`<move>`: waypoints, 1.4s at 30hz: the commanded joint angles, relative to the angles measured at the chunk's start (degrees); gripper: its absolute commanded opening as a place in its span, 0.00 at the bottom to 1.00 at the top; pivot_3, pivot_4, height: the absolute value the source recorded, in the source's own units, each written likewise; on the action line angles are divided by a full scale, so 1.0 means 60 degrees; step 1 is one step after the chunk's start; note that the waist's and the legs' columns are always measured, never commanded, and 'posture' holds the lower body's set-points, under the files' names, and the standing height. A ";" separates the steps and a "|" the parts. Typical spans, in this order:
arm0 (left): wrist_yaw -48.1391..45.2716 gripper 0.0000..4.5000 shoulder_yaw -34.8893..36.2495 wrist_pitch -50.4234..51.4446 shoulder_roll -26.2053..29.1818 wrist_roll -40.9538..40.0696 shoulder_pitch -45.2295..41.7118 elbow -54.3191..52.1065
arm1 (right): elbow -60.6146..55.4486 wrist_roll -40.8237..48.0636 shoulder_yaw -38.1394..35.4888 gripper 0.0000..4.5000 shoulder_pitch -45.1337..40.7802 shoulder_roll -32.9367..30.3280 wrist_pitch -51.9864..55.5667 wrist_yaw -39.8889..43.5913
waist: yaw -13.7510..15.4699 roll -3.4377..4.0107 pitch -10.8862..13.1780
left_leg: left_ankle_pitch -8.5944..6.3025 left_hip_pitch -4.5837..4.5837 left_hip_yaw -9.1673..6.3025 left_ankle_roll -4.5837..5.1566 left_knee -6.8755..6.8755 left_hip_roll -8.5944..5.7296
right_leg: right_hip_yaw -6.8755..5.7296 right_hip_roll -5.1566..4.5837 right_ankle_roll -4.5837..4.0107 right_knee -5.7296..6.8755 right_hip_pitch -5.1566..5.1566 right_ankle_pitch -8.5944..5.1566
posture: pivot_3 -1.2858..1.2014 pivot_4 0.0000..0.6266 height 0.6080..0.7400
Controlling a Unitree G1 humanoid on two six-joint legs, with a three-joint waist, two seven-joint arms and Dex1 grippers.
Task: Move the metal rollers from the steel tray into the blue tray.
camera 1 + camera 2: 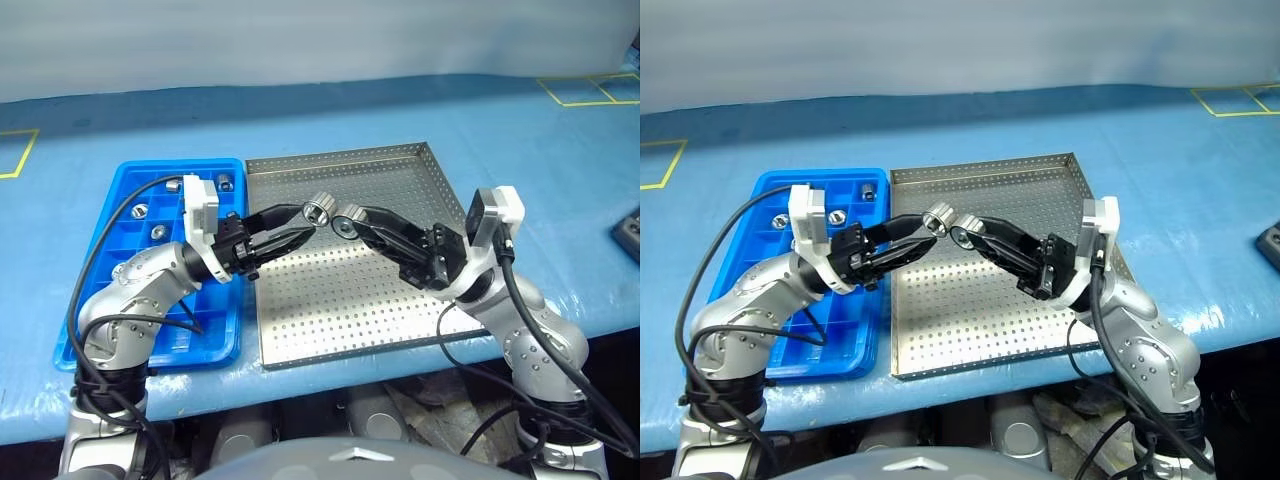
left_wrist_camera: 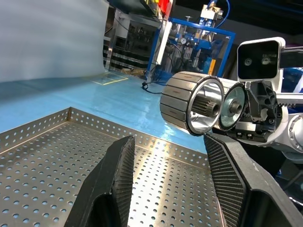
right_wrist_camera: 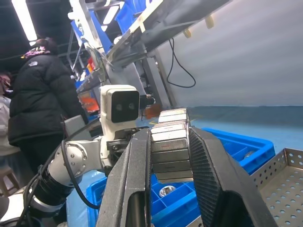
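Above the steel tray [image 1: 350, 300], near its back half, I see both of my grippers raised and pointing at each other, tips almost meeting. My right gripper [image 1: 347, 222] is clamped tight on one of the metal rollers [image 3: 173, 146]; in its wrist view the ribbed silver cylinder sits squeezed between the two black fingers [image 3: 208, 175]. My left gripper [image 1: 312, 215] has a second roller [image 1: 319, 209] at its tip, and the two rollers hang side by side in the air, close to touching. From the left wrist view that nearer roller [image 2: 191, 103] seems to rest against the tip of one finger [image 2: 227, 179] while the other finger stands apart from it, so I read those jaws as partly spread, and I cannot tell for sure whether the roller is truly pinched. Left of the steel tray, just beside it, lies the blue tray [image 1: 100, 330], with a few rollers already sitting in its far compartments [image 1: 140, 210]. Both trays rest on the blue table cover [image 1: 540, 180]. Behind my left arm, the right wrist view catches a person in a dark jacket [image 3: 40, 99].
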 commanded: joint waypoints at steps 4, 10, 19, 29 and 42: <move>0.0040 0.56 0.0343 -0.0299 -0.0183 -0.0765 -0.0157 -0.0113 | -0.0356 0.0430 0.0298 0.18 -0.0333 0.0033 0.0077 0.0178 | 0.0002 0.0000 0.0000 | 0.0001 0.0000 0.0000 -0.0002 0.0000 0.0000 | 0.0000 -0.0001 0.0001 0.0000 -0.0001 0.0000 | 0.42 0.24 1.00; 0.0112 0.56 0.0520 -0.0283 -0.0139 -0.1284 -0.0083 -0.0227 | -0.0259 0.0467 0.0377 0.18 -0.0373 0.0006 0.0086 0.0188 | 0.0020 0.0000 0.0000 | 0.0003 -0.0001 -0.0001 -0.0005 0.0000 0.0000 | 0.0000 -0.0002 0.0001 0.0000 -0.0001 0.0001 | 0.43 0.24 1.00; 0.0137 0.56 0.0880 -0.0336 0.0071 -0.2009 0.0187 -0.0500 | 0.0223 0.1390 0.0160 0.18 -0.0265 0.0077 0.0289 0.0238 | 0.0034 0.0000 0.0000 | 0.0002 -0.0001 -0.0001 -0.0004 0.0000 0.0000 | 0.0001 -0.0003 0.0001 0.0000 -0.0002 0.0001 | 0.43 0.24 1.00; 0.0181 0.56 0.0873 -0.0288 0.0470 -0.2405 0.0454 -0.1013 | 0.1063 0.2690 -0.0403 0.18 -0.0410 0.0477 0.0573 0.0100 | 0.0082 0.0002 0.0001 | 0.0002 -0.0002 0.0000 -0.0003 0.0000 0.0000 | 0.0002 -0.0002 0.0000 -0.0001 -0.0003 0.0000 | 0.43 0.24 1.00; 0.0476 0.56 0.0786 -0.0237 0.0386 -0.2903 0.0507 -0.0772 | 0.0879 0.2976 -0.0076 0.18 -0.0407 0.0693 0.0917 0.0505 | 0.0111 0.0003 0.0000 | 0.0002 -0.0001 0.0000 -0.0004 0.0000 0.0000 | 0.0002 -0.0001 0.0001 0.0000 -0.0002 0.0000 | 0.43 0.24 1.00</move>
